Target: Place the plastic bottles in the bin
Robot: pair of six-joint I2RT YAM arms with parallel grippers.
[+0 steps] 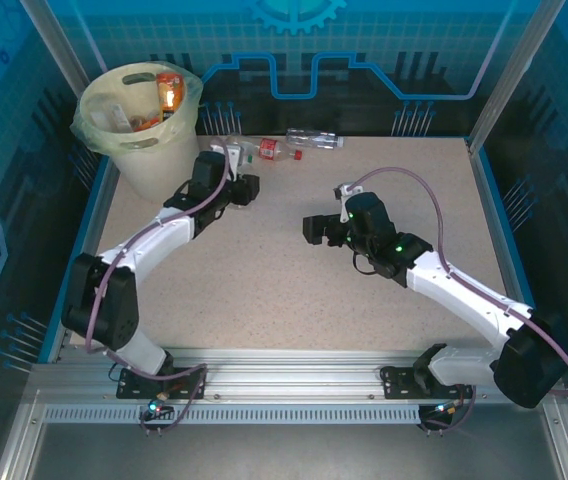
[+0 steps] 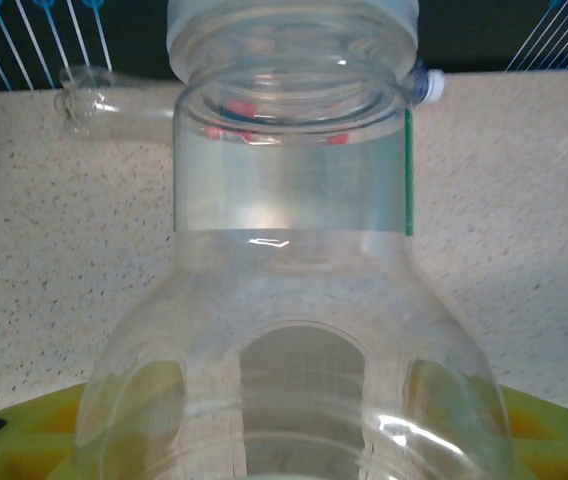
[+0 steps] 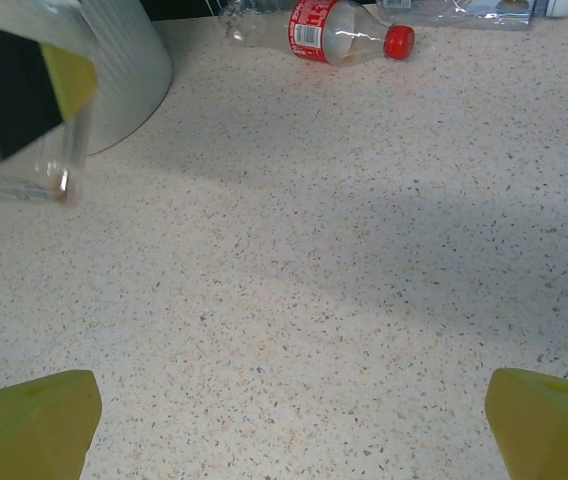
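Gripping a clear bottle [image 2: 294,300] just beside the bin [image 1: 159,165], the left end effector [image 1: 232,165] should, by judgement, clear the rim before releasing. The right end effector [image 3: 294,420] stood wide and empty above the bench [image 1: 264,290]. A red-labelled bottle [image 1: 269,150] lay near the far edge.

Table [image 1: 294,290]: beige, with fine dark and pale speckle.
Bin [image 1: 154,165]: pale cream-yellow; liner bag clear.
Bottle in bin [image 1: 169,92]: orange label.
Gripped bottle [image 2: 294,300]: clear and colourless, with a thin green vertical stripe on the right of the neck band.
Far left lying bottle [image 3: 349,30]: clear body; red label with white print; red cap.
Far right lying bottle [image 1: 314,138]: clear, with a pale label.
Right gripper [image 3: 284,430] fingers [image 3: 34,425]: yellow.
Arm links [image 1: 464,295]: white, with black joints.
Cables [image 1: 434,200]: purple.
Backdrop [image 1: 384,40]: blue, with a lighter blue line-and-grid pattern.
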